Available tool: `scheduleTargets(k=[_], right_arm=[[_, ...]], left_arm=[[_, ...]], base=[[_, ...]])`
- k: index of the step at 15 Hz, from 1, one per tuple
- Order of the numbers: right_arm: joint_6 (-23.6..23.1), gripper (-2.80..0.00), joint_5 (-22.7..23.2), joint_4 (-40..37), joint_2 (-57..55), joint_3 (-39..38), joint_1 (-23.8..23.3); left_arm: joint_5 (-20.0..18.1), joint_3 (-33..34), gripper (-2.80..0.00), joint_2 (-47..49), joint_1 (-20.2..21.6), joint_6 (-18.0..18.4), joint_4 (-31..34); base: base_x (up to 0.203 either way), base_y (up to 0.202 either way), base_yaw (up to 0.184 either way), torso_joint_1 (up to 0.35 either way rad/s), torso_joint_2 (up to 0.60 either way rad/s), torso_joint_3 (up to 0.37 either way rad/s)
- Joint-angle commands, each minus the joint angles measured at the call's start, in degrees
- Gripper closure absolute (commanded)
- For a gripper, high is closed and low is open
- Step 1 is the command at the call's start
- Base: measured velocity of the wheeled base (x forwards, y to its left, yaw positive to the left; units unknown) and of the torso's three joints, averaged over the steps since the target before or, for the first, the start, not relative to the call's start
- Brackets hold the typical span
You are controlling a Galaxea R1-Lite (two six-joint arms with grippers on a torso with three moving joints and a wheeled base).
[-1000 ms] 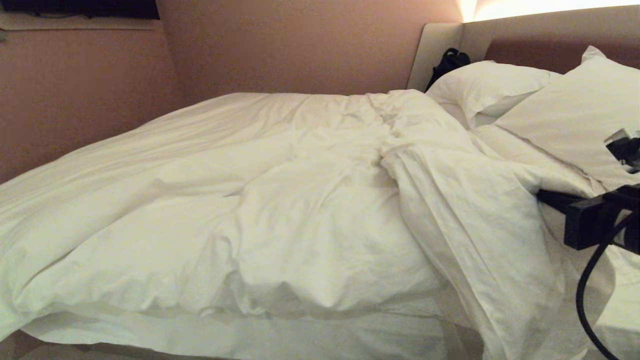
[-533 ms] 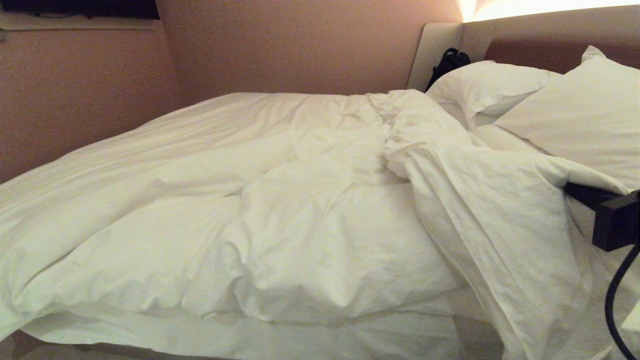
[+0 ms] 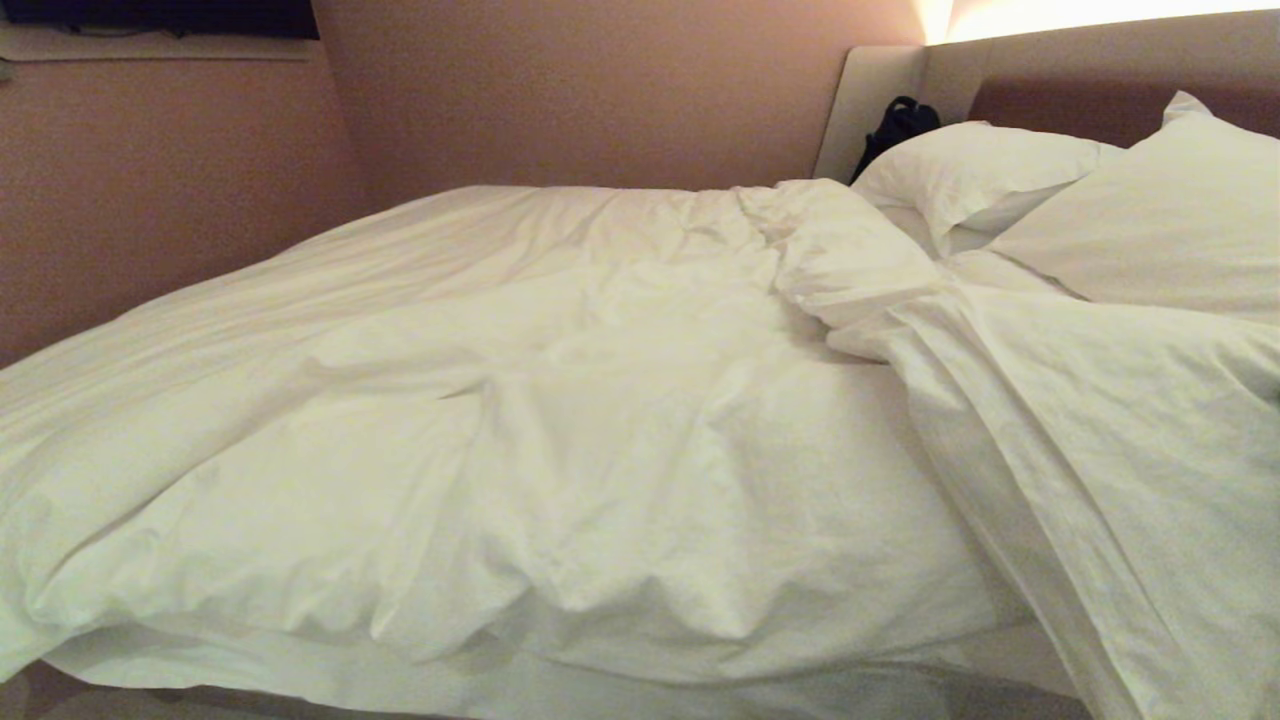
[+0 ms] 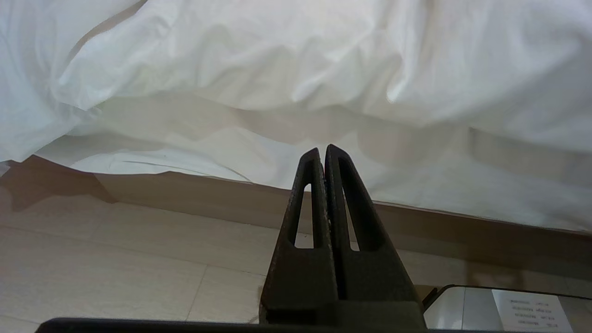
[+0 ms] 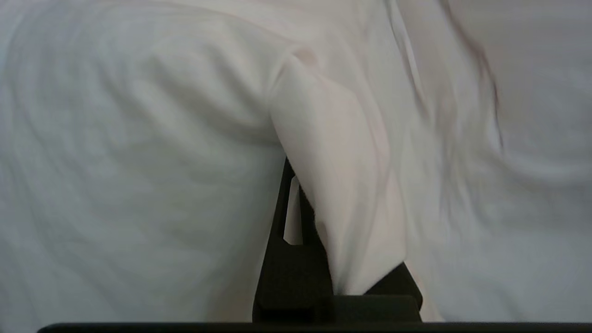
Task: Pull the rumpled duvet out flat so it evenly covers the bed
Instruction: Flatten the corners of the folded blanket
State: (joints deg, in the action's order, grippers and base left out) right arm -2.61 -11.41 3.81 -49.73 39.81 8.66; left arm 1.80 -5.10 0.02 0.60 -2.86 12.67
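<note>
The white duvet (image 3: 600, 430) lies creased over most of the bed (image 3: 1100, 80), its right-hand part drawn up in a taut fold (image 3: 1080, 430) that runs off the head view's right edge, over the lower part of the near pillow. My right gripper (image 5: 300, 185) is outside the head view. Its wrist view shows it shut on a pinch of duvet cloth (image 5: 342, 185), which covers most of the fingers. My left gripper (image 4: 322, 150) hangs shut and empty, low beside the bed's base (image 4: 208, 199), under the duvet's overhanging edge (image 4: 277, 69).
Two white pillows (image 3: 975, 170) (image 3: 1170, 230) lean on the padded headboard. A black bag (image 3: 895, 125) sits in the corner behind them. A pink wall (image 3: 150, 200) runs along the bed's far side. Pale floor tiles (image 4: 115, 259) lie below the left gripper.
My right arm has left the head view to the right, taking the duvet's corner along. The fold has spread toward the pillows and the central bulge has flattened.
</note>
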Motion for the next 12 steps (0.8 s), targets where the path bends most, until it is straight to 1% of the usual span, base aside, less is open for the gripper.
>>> scheduleTargets(k=[1, 6, 8, 10, 12], right_arm=[[5.56, 0.0, -0.1, -15.57, 2.65, -0.79, -1.3], [6.28, 0.0, -0.15, -16.26, 7.93, -6.74, -1.68], [6.5, 0.0, -0.16, -16.34, 9.27, -7.42, -2.51], [8.57, 0.0, -0.25, -16.7, 11.08, -7.32, -4.78], [8.84, 0.0, -0.44, -16.79, 12.81, -7.43, -6.61]], left_arm=[[0.04, 0.0, 0.0, -0.02, 0.02, -0.04, 0.07], [0.04, 0.0, 0.0, -0.02, 0.02, -0.04, 0.07], [0.04, 0.0, 0.0, -0.02, 0.02, -0.04, 0.07], [0.04, 0.0, 0.0, -0.02, 0.02, -0.04, 0.07], [0.04, 0.0, 0.0, -0.02, 0.02, -0.04, 0.07]], base=[[0.0, 0.0, 0.0, 0.0, 0.0, 0.0], [0.0, 0.0, 0.0, 0.0, 0.0, 0.0], [0.0, 0.0, 0.0, 0.0, 0.0, 0.0], [0.0, 0.0, 0.0, 0.0, 0.0, 0.0], [0.0, 0.0, 0.0, 0.0, 0.0, 0.0]])
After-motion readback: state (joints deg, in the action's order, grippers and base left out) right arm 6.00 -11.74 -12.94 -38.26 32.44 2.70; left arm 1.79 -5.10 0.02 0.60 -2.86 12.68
